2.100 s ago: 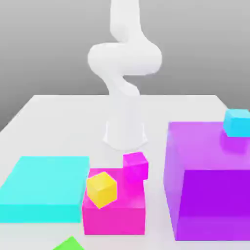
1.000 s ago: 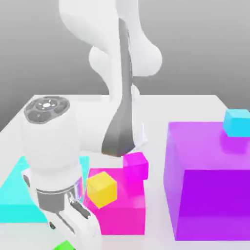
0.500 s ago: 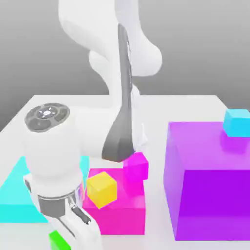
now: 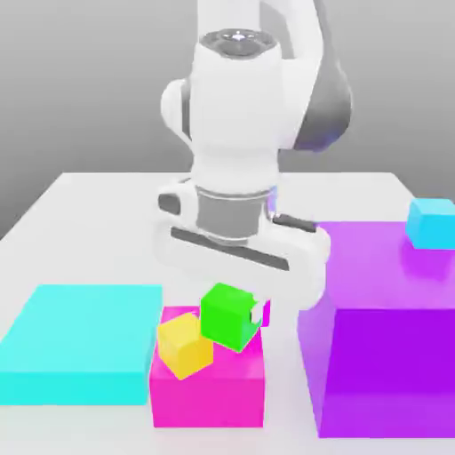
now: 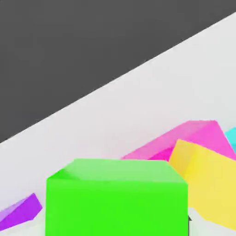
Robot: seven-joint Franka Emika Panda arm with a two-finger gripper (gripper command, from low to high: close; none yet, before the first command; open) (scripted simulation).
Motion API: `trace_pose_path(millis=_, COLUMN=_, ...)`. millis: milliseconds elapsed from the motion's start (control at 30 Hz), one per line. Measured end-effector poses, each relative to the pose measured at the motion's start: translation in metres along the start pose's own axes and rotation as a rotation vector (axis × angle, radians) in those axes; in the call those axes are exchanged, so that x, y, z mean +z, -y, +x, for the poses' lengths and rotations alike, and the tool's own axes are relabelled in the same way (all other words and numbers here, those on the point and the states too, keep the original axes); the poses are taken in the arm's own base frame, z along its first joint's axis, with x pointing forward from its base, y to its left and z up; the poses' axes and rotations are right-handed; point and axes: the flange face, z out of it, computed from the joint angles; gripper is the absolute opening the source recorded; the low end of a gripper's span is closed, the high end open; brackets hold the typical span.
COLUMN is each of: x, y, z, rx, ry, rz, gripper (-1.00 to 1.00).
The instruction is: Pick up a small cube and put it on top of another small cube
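The small bright green cube (image 4: 227, 315) hangs under my gripper (image 4: 233, 302), which is shut on it. It is held over the back of the magenta block (image 4: 209, 387), close beside the small yellow cube (image 4: 185, 344) resting on that block's top. The green cube covers the small magenta cube, of which just a sliver (image 4: 265, 313) peeks out at its right edge. In the hand view the green cube (image 5: 117, 200) is large and close, with the yellow cube (image 5: 207, 184) and the magenta block (image 5: 193, 133) beyond it.
A flat cyan block (image 4: 80, 342) lies at the exterior view's left. A tall purple block (image 4: 387, 355) stands at the right with a small cyan cube (image 4: 433, 222) on top. The white table (image 4: 115, 222) stretches behind.
The hand came down at the front left, took the green cube off the table, then carried it up and right to above the magenta block. The small magenta cube is now covered.
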Motion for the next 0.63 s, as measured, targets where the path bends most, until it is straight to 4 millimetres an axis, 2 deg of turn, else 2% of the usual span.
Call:
trace_pose_path(millis=133, x=-0.016, y=-0.030, z=-0.025, rx=-0.023, ry=-0.007, rz=-0.002, gripper=-1.00)
trace_pose_path(millis=300, x=-0.025, y=-0.075, z=-0.040, rx=0.037, ry=0.007, rz=-0.001, gripper=-1.00)
trace_pose_path(millis=333, x=-0.024, y=-0.083, z=-0.038, rx=0.077, ry=0.017, rz=-0.001, gripper=-1.00)
trace_pose_path(millis=500, x=0.024, y=-0.089, z=-0.037, rx=0.115, ry=0.025, rz=-0.001, gripper=-1.00)
trace_pose_path(millis=533, x=0.035, y=-0.089, z=-0.037, rx=0.115, ry=0.025, rz=-0.001, gripper=1.00)
trace_pose_path(millis=633, x=0.035, y=-0.089, z=-0.037, rx=0.115, ry=0.025, rz=-0.001, gripper=1.00)
